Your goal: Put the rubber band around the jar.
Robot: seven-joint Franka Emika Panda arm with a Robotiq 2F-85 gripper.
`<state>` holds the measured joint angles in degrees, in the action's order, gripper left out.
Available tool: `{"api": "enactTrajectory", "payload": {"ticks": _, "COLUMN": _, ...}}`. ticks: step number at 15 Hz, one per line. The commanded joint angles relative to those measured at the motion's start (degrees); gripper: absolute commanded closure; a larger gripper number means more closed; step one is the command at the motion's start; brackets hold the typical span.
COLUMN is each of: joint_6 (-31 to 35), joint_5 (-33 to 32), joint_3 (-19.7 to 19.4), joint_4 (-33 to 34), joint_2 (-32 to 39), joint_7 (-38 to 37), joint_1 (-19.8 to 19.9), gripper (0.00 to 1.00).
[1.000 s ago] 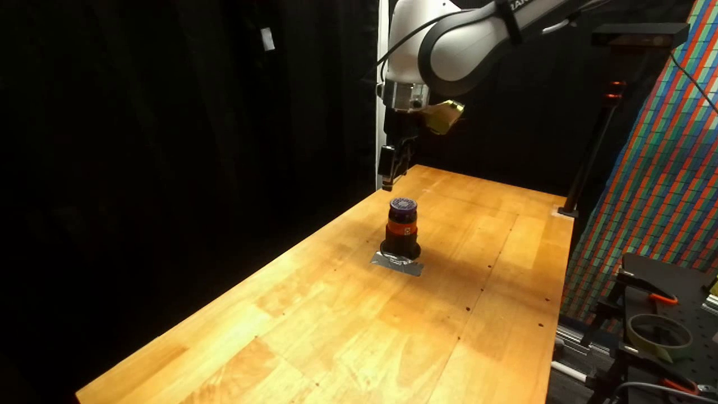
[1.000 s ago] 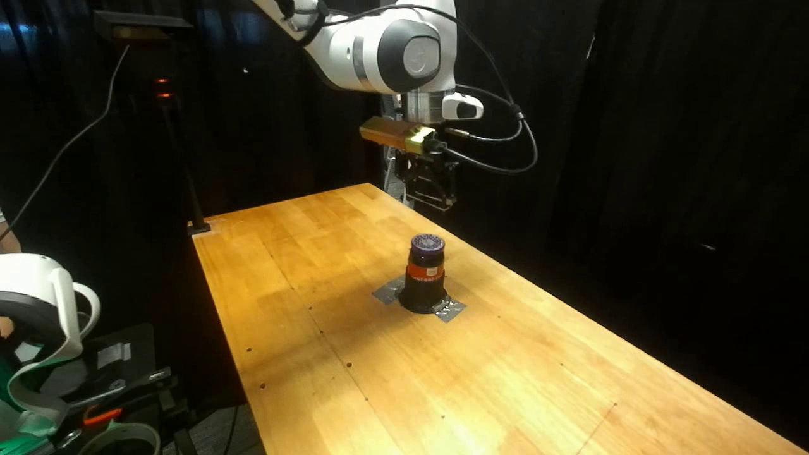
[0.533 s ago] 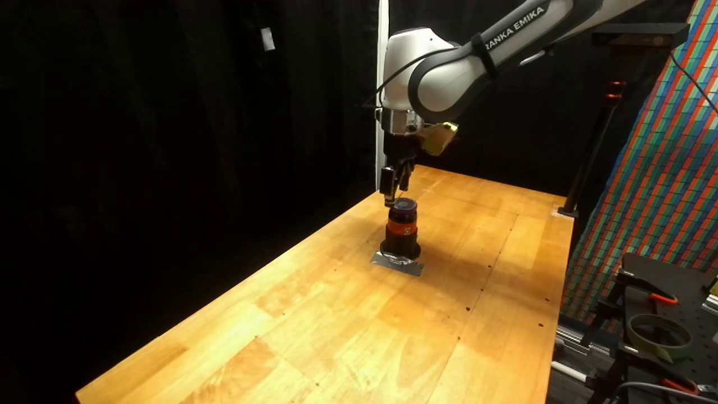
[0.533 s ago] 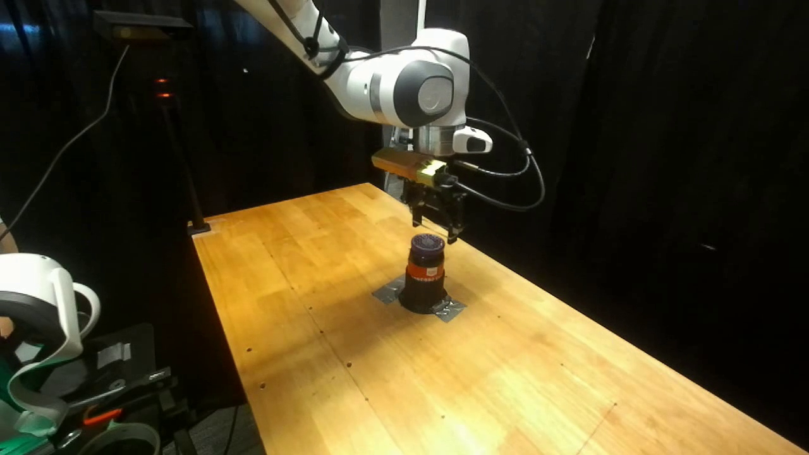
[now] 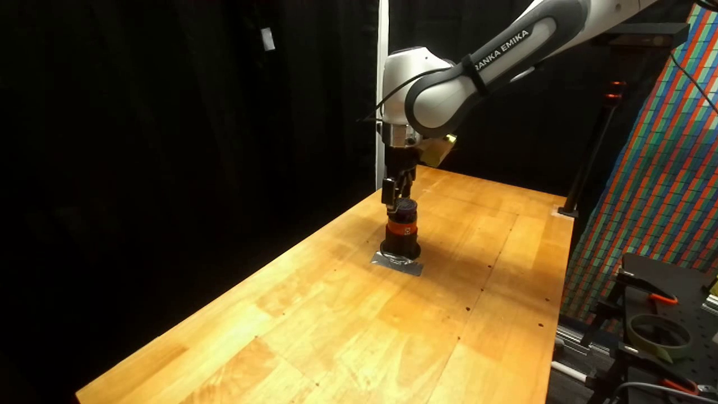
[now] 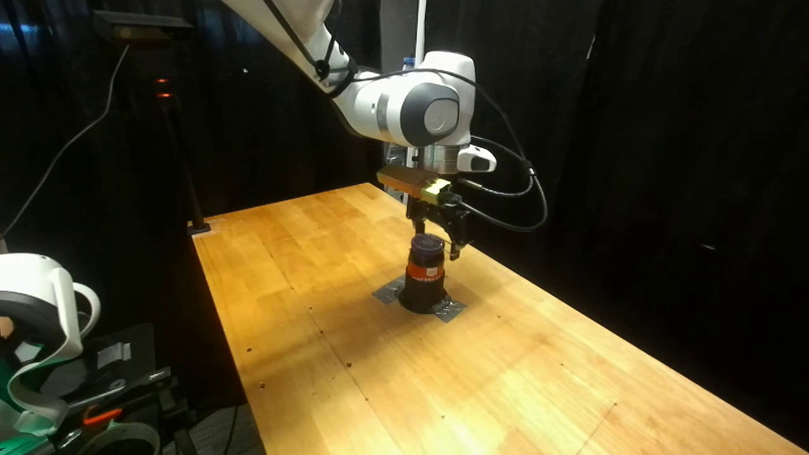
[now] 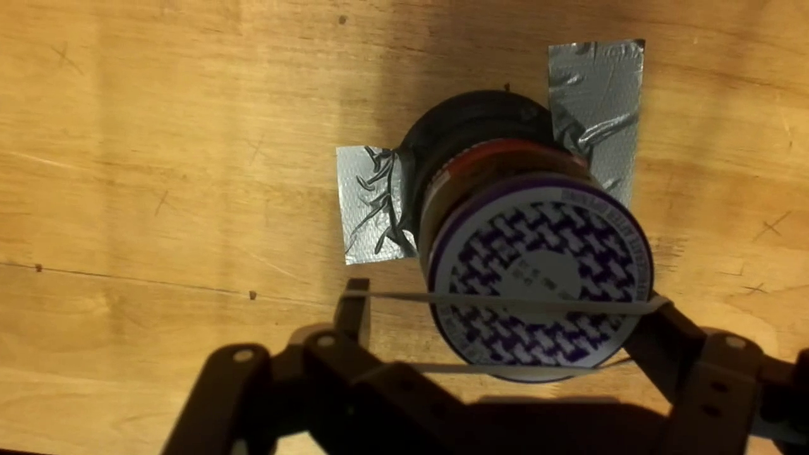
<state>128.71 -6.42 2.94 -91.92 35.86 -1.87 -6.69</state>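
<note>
Claw, lower half of wrist view: 2 jaws wide apart, clamped on nothing, rubber band looped over them, prob. spread to clear the lid. Its 2 strands cross the lid there, R of ctr; not round the jar yet. Jar's upright, nr ctr in both exterior views, its dark base held to table w/ 2 grey tape strips, prob. so it can't slide.
</note>
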Motion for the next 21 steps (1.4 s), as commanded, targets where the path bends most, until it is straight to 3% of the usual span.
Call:
{"api": "enactTrajectory", "payload": {"ticks": 1, "joint_6": 1.4, "joint_5": 0.7, "joint_3": -0.2, "joint_4": 1.0, "joint_2": 1.1, "joint_7": 0.6, "joint_1": 0.3, "gripper": 0.00}}
{"api": "enactTrajectory", "payload": {"ticks": 10, "joint_6": 7.8, "joint_5": 0.9, "joint_3": -0.8, "joint_4": 0.1, "joint_2": 2.1, "joint_7": -0.5, "joint_1": 0.4, "gripper": 0.00}}
{"api": "enactTrajectory", "payload": {"ticks": 13, "joint_6": 6.2, "joint_5": 1.2, "joint_3": -0.5, "joint_4": -0.8, "joint_2": 2.0, "joint_7": 0.5, "joint_1": 0.7, "gripper": 0.00}}
{"api": "enactTrajectory", "payload": {"ticks": 16, "joint_6": 4.2, "joint_5": 2.3, "joint_3": 0.2, "joint_4": -4.4, "joint_2": -1.0, "joint_7": 1.6, "joint_1": 1.4, "gripper": 0.00}}
{"api": "enactTrajectory", "payload": {"ticks": 21, "joint_6": 6.2, "joint_5": 3.8, "joint_3": 0.0, "joint_4": -12.1, "joint_2": -6.7, "joint_7": 1.2, "joint_1": 2.1, "gripper": 0.00}}
